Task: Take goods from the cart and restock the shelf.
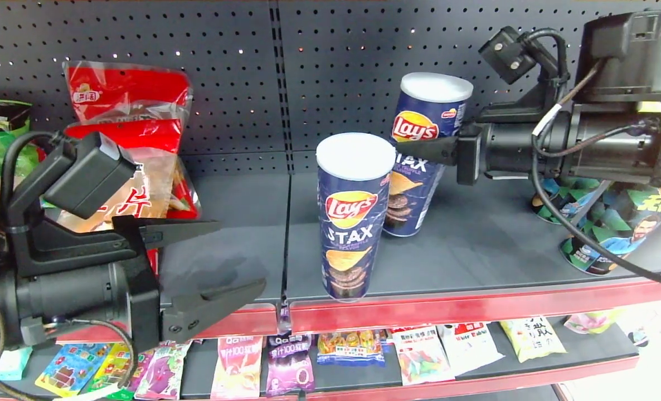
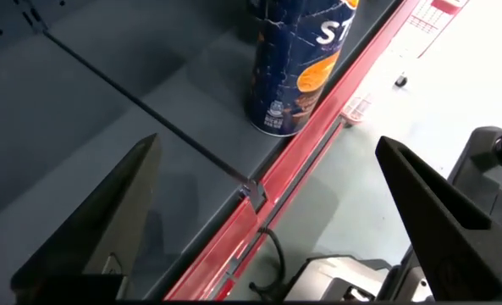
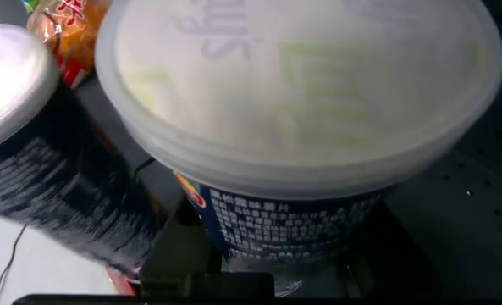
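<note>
Nearest, the left gripper point(image 1: 241, 255) is held spread and empty at the shelf point(image 1: 475, 245) front, beside the standing front can point(image 1: 353, 223). Behind, the tilted rear can point(image 1: 428, 128) is clasped by the right gripper point(image 1: 419, 149) (placing step); uprighting and release are judged to be required next.

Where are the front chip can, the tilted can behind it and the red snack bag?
front chip can point(image 1: 353, 223): head view, on its label.
tilted can point(image 1: 436, 86): head view, on its white lid.
red snack bag point(image 1: 127, 92): head view, on its red upper part.

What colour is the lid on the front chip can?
White. The lid of the front can shows best in the head view.
</note>
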